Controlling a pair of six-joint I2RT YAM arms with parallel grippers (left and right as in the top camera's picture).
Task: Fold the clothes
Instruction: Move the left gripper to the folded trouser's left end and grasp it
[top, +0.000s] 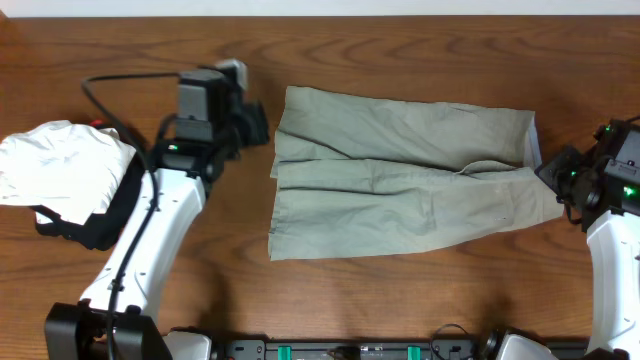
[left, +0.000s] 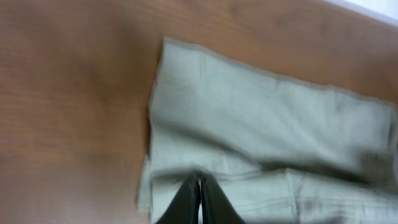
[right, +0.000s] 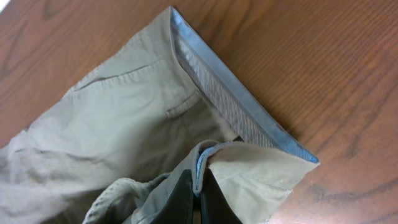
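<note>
Cloth first: a white folded garment (top: 60, 160) sits far left, out of the way. The left gripper (left: 199, 186), fingers together, hovers by the leg hems (top: 275, 170) of the pale khaki cotton shorts (top: 400, 180) spread mid-table. The right gripper (right: 199, 186) pinches their waistband corner (right: 273, 162), likely to fold it over.

We count one pair of shorts (top: 400, 175) at centre, one white garment (top: 55, 160) and one black garment (top: 95, 225) at left, one desk (top: 400, 300), and two end effectors: the left end effector (top: 260, 125) and the right end effector (top: 548, 178).
</note>
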